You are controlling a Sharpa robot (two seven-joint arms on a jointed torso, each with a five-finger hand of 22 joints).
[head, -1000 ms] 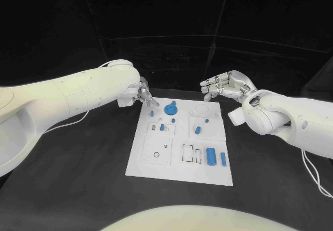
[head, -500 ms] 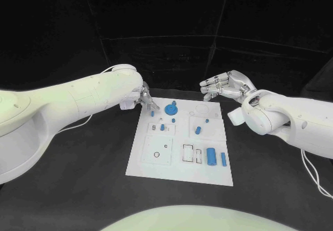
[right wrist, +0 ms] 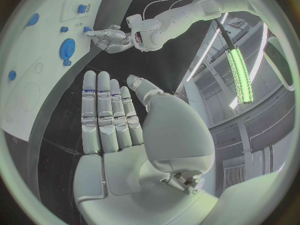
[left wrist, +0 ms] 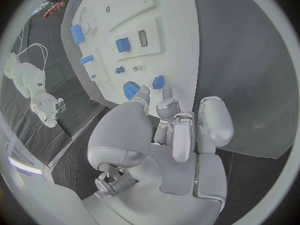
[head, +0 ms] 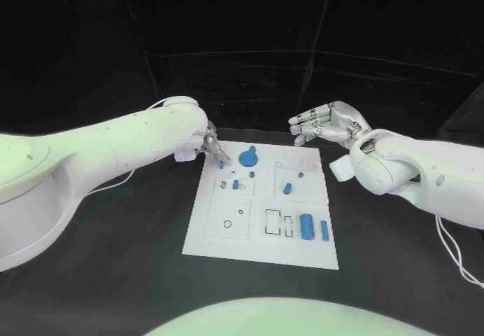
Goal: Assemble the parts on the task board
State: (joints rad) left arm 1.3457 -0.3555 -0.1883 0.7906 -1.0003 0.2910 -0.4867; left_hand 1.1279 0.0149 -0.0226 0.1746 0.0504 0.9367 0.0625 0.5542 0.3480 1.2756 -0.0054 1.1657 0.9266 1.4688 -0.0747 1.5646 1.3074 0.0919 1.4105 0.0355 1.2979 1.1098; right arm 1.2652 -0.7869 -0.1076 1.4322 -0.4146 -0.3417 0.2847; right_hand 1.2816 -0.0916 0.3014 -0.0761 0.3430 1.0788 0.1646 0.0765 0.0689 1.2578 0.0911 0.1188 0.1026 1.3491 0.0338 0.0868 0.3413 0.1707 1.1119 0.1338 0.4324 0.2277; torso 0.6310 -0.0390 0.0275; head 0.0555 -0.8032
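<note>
Task board [head: 264, 241] had blue parts [head: 306, 227] sitting in its recesses; left hand [head: 211, 145] hovered fingers apart, holding nothing, right hand [head: 324, 123] flat and empty.

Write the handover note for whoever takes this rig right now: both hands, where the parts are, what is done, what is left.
Left hand: at the task board's far left corner, fingertips reaching toward a small blue part there; the wrist view shows nothing gripped.
Right hand: raised beyond the board's far right corner, fingers extended together, holding nothing.
Parts: round blue piece near the far edge, small pieces mid-board, two longer blue pieces at the near right.
Done: I cannot tell which parts are already seated.
Left: picking up and fitting the remaining parts; neither hand holds one.
</note>
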